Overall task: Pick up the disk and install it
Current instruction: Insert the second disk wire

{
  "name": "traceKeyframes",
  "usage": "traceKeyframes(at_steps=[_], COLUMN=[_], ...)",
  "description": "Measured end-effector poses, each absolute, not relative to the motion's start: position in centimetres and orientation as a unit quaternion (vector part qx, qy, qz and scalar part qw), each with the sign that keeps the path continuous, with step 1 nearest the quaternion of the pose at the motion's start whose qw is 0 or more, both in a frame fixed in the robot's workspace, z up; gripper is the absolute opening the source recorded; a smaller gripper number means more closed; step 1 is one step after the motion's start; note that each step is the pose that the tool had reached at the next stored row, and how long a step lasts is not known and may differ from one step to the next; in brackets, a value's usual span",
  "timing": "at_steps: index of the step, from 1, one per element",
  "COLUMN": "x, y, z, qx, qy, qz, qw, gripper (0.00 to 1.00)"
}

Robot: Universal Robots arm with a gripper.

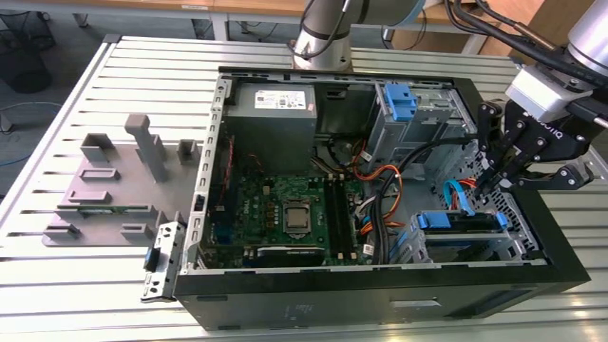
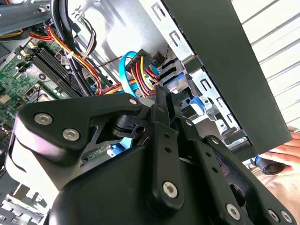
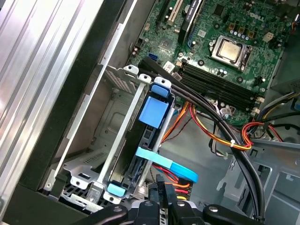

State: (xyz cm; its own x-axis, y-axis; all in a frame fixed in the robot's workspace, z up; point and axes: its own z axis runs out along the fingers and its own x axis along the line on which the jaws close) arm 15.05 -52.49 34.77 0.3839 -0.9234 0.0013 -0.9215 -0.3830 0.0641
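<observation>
The disk point(image 1: 460, 221) sits in the lower drive cage of the open computer case point(image 1: 380, 299), at the exterior view's right, with its blue side rails showing. The first wrist view shows the disk point(image 3: 153, 112) edge-on in the metal cage, a blue flat cable point(image 3: 171, 165) running to its end. My black gripper point(image 1: 483, 184) hangs just above and behind the cage, inside the case. Its fingers stand close together, not fully shut, most likely with something thin held between them. The gripper point(image 2: 161, 91) points at a black plug with coloured wires point(image 2: 143, 64).
A grey power-supply box point(image 1: 275, 107) and green motherboard point(image 1: 285, 210) fill the case's left part. An upper cage with a blue bracket point(image 1: 401, 100) stands behind. Thick black cables point(image 3: 220, 122) cross the case. A grey fixture point(image 1: 114, 185) lies outside. A hand point(image 2: 283, 152) rests beside the case wall.
</observation>
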Motion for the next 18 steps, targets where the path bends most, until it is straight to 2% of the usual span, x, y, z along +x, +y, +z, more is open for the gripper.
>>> traceKeyframes(at_steps=[18], x=[14.83], y=[-52.49], z=[34.69], qx=[0.831], qy=[-0.555], qz=[-0.012], qw=[0.024], gripper=[0.17])
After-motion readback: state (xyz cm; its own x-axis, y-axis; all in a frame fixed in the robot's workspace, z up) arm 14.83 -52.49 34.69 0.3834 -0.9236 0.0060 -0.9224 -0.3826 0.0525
